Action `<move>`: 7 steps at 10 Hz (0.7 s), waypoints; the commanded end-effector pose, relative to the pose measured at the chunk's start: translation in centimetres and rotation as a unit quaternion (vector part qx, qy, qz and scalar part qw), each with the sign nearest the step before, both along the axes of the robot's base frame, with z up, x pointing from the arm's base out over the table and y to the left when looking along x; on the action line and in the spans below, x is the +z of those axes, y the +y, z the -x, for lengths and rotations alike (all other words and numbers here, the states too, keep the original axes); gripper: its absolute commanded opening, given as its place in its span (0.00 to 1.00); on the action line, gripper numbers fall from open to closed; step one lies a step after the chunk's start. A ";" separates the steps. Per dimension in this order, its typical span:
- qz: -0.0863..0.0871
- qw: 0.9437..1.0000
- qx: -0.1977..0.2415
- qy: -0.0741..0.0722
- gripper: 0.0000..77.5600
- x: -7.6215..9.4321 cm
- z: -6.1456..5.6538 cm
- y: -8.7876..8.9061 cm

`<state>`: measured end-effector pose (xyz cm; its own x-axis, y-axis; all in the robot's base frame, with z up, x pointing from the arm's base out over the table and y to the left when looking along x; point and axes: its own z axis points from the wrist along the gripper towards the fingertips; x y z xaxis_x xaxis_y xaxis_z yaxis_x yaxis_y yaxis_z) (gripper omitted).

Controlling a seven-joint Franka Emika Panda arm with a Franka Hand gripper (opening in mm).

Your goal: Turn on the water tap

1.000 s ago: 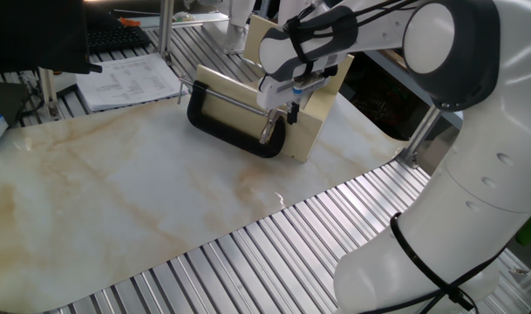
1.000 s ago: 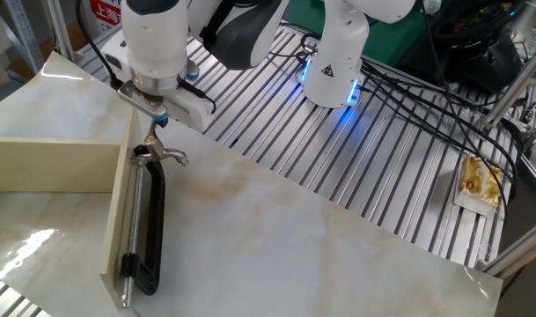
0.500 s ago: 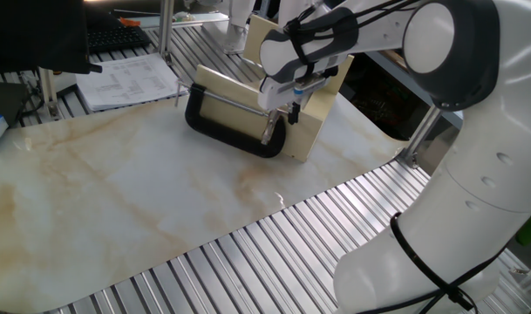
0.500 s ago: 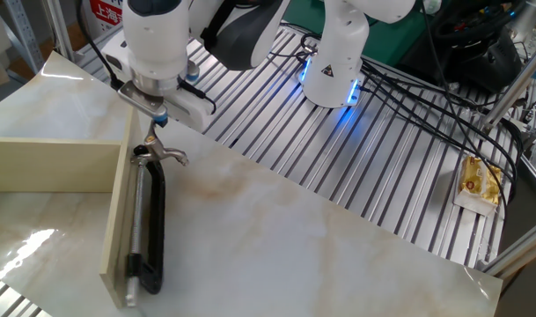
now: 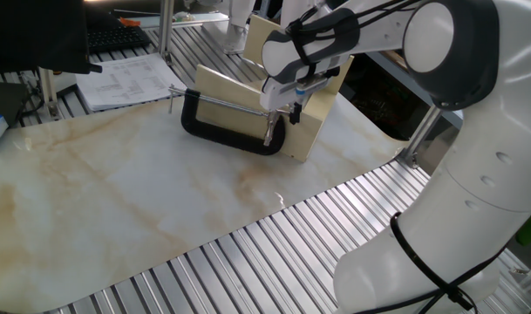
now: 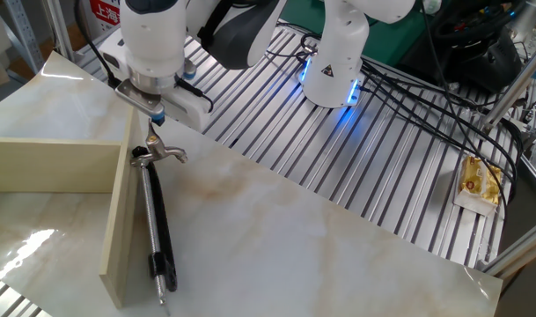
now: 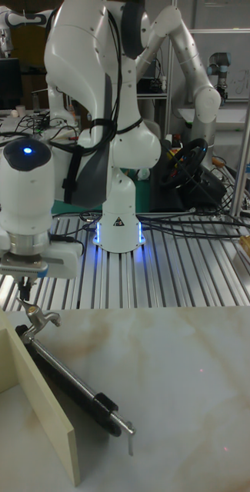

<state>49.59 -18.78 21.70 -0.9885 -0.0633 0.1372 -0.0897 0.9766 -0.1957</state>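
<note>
A beige board [image 6: 56,165] is seen left of the gripper [image 6: 155,129]. Directly below the gripper, a small metal tap [image 6: 159,155] is held in a black C-clamp [image 6: 157,231]. The narrowly set fingers meet the tap's top; a grip cannot be confirmed.

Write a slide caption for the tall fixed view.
Franka gripper poised directly over the small metal tap held in a black C-clamp beside a beige board on the marble table.
</note>
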 end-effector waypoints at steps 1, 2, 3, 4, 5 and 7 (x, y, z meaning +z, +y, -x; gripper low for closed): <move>-0.001 0.999 -0.040 0.017 0.00 0.0 -0.2 -0.1; -0.001 0.999 -0.046 0.020 0.00 0.0 -0.2 -0.1; -0.007 0.998 -0.057 0.021 0.00 0.0 -0.2 0.0; -0.015 0.997 -0.066 0.023 0.00 0.0 -0.1 0.0; -0.020 0.997 -0.071 0.024 0.00 0.0 -0.1 0.1; -0.024 0.996 -0.079 0.024 0.00 0.0 0.0 0.5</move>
